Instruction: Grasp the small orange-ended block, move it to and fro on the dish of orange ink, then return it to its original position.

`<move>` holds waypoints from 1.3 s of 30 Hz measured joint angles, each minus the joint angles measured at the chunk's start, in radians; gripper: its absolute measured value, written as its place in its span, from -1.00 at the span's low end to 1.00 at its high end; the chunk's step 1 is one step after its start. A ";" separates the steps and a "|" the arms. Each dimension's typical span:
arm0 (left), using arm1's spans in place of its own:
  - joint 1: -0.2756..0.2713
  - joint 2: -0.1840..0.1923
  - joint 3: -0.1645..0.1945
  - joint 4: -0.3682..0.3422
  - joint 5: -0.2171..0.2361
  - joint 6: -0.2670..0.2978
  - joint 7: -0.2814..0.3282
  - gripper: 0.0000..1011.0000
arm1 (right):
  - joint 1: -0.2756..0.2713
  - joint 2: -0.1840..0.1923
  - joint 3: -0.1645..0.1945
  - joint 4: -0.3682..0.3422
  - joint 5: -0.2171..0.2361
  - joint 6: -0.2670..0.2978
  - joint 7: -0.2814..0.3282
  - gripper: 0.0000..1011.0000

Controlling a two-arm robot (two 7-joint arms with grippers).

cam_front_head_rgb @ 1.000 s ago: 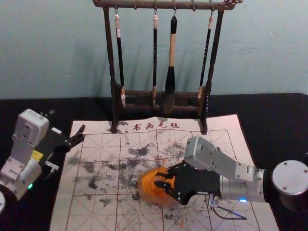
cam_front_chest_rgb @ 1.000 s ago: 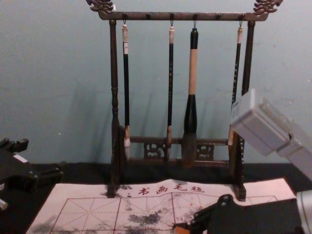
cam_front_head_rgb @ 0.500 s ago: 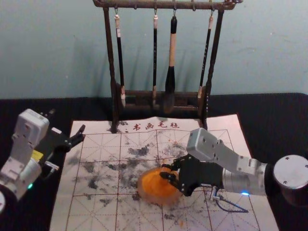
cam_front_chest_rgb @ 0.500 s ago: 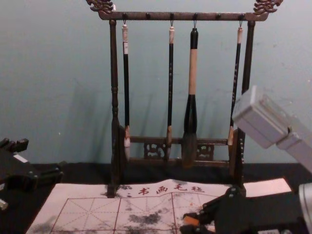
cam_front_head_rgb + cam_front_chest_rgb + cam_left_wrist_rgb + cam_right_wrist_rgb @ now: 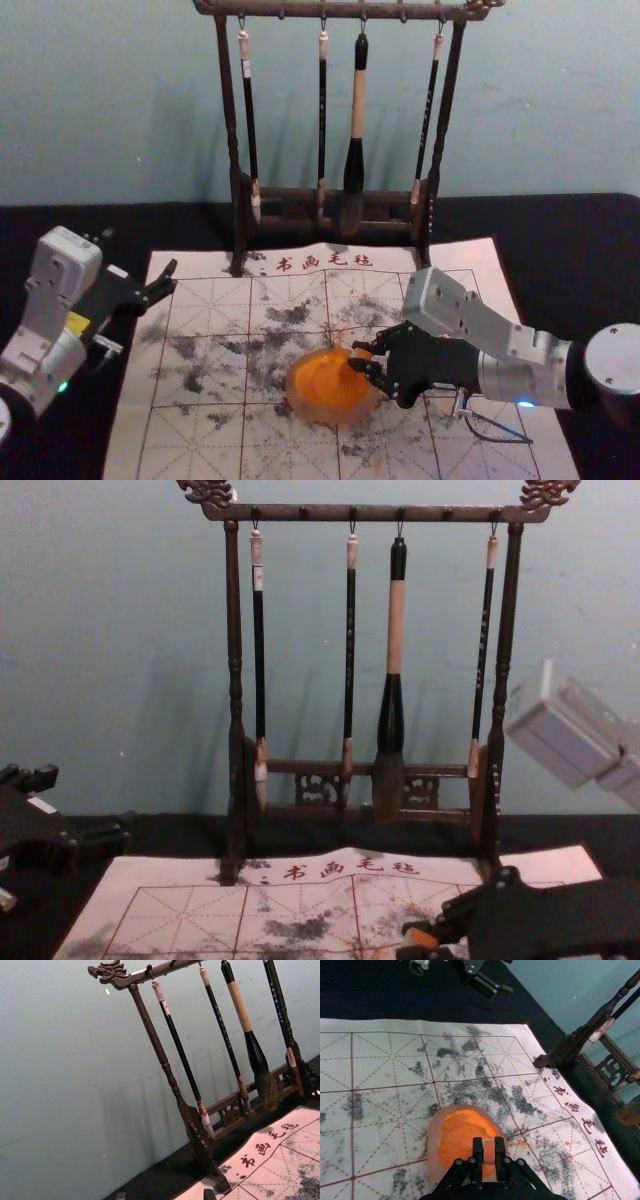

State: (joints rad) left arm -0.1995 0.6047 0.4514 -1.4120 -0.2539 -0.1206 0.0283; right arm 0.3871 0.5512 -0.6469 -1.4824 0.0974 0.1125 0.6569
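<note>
My right gripper [image 5: 363, 359] is over the right edge of the round dish of orange ink [image 5: 322, 392], shut on the small block [image 5: 359, 353]. In the right wrist view the gripper [image 5: 489, 1152] pinches the block [image 5: 489, 1151], pale orange and upright, in front of the dish [image 5: 435, 1142]. The block's orange end [image 5: 421, 939] shows between the fingers in the chest view; its lower end is hard to make out. My left gripper [image 5: 141, 251] stays parked at the left, open and empty; its fingertips edge into the left wrist view [image 5: 165, 1196].
A gridded felt mat [image 5: 205, 300] with black smudges and orange spots lies under the dish. Behind it stands a dark wooden rack [image 5: 228, 110] with several hanging brushes, the thickest brush [image 5: 357, 110] among them. Black cloth [image 5: 560, 250] surrounds the mat.
My right gripper has moved rightward with the block, from over the ink to the dish's right edge, uncovering more of the orange ink. The left arm, dish and rack have stayed put.
</note>
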 joint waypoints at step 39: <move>0.000 0.000 0.000 0.000 0.000 0.000 0.000 0.98 | 0.011 0.010 -0.050 -0.063 -0.047 0.035 0.030 -0.78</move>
State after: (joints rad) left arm -0.1995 0.6047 0.4514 -1.4120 -0.2539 -0.1206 0.0283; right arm 0.3986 0.5615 -0.6964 -1.5453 0.0502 0.1471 0.6865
